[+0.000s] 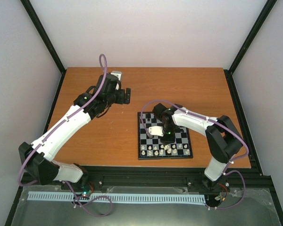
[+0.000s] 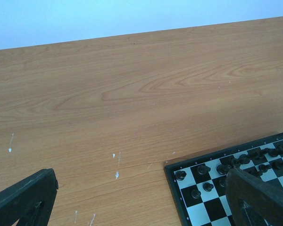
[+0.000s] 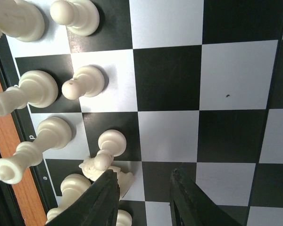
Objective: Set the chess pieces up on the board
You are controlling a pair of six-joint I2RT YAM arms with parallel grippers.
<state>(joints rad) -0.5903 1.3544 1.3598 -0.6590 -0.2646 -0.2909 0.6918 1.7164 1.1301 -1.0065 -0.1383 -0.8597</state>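
Note:
The chessboard (image 1: 165, 136) lies at the table's centre right. Black pieces (image 1: 146, 118) stand along its far rows, cream-white pieces (image 1: 167, 149) along its near rows. My right gripper (image 1: 168, 141) hangs low over the near white rows. In the right wrist view it (image 3: 144, 186) is open and empty, with a white knight (image 3: 111, 173) lying tipped beside the left finger (image 3: 101, 197) and a white pawn (image 3: 108, 147) just above it. My left gripper (image 1: 126, 96) is open and empty over bare table left of the board's far corner (image 2: 172, 167).
The wooden table (image 1: 108, 136) has black frame rails on its edges and white walls behind. Small white marks (image 2: 117, 175) dot the wood. A perforated strip (image 1: 113, 197) lies below the near rail.

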